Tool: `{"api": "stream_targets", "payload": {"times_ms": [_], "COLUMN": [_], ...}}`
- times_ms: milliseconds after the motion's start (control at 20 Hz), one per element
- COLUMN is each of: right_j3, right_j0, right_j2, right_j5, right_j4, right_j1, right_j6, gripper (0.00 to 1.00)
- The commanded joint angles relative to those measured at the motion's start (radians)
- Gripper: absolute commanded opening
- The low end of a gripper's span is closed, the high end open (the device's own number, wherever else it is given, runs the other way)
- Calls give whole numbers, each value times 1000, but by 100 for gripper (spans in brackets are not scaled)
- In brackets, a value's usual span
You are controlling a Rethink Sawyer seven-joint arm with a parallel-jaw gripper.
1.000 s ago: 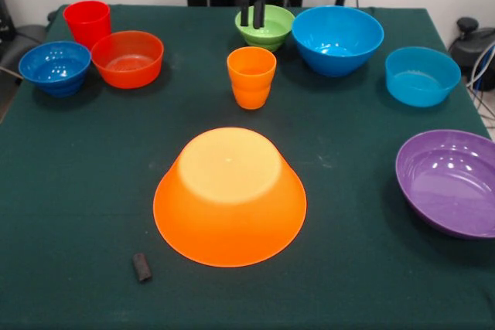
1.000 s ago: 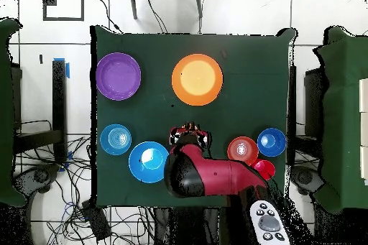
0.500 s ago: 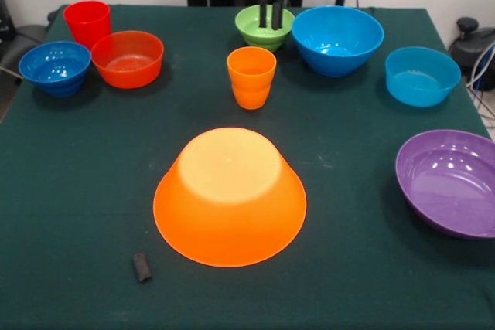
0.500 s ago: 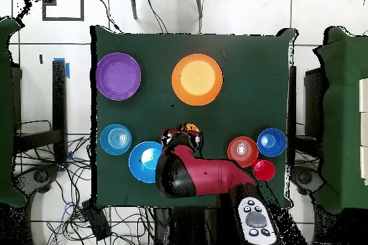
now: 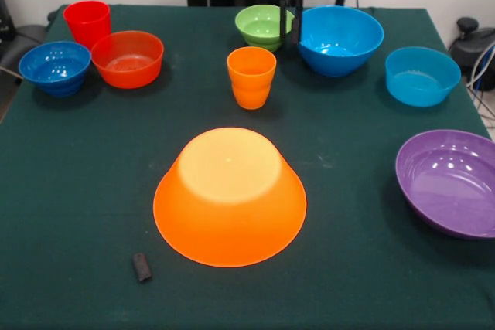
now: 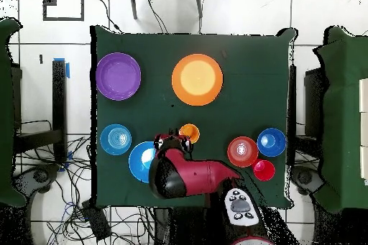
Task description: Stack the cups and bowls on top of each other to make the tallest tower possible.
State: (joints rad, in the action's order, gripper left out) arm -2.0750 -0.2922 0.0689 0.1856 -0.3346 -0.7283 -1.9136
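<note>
My gripper [image 5: 291,25] hangs at the table's far side, between the green bowl [image 5: 261,25] and the big blue bowl [image 5: 337,39]. Its fingers are closed and hold nothing. In the overhead view the gripper [image 6: 167,141] is beside the orange cup [image 6: 189,133], and the arm hides the green bowl. The orange ridged cup [image 5: 251,76] stands upright in front of the green bowl. The largest yellow-orange bowl [image 5: 230,195] lies upside down at the table's middle. The red cup [image 5: 87,22], the orange-red bowl [image 5: 128,58] and the dark-blue bowl [image 5: 55,67] stand at the left.
A light-blue bowl [image 5: 421,75] and one purple bowl [image 5: 452,182] stand upright at the right side. A small dark object [image 5: 141,266] lies near the front edge. All bowls but the largest stand open side up.
The gripper has moved to the right in the front view, from over the green bowl to the gap between the green and big blue bowls. No bowl or cup has moved.
</note>
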Motion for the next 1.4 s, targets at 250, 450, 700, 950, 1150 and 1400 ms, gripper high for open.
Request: {"api": "stream_targets", "payload": {"times_ms": [250, 450, 700, 950, 1150, 1400], "right_j3": [17, -15, 0, 4, 3, 0], "right_j0": [-41, -53, -34, 13, 4, 10], "right_j2": [55, 65, 51, -4, 3, 9], "right_j5": [85, 35, 68, 112, 144, 150], "right_j4": [-24, -20, -14, -10, -29, -14], "right_j1": [145, 82, 111, 141, 162, 161], "right_j6": [-148, -135, -137, -133, -136, -147], "gripper": [0, 0, 0, 0, 0, 0]}}
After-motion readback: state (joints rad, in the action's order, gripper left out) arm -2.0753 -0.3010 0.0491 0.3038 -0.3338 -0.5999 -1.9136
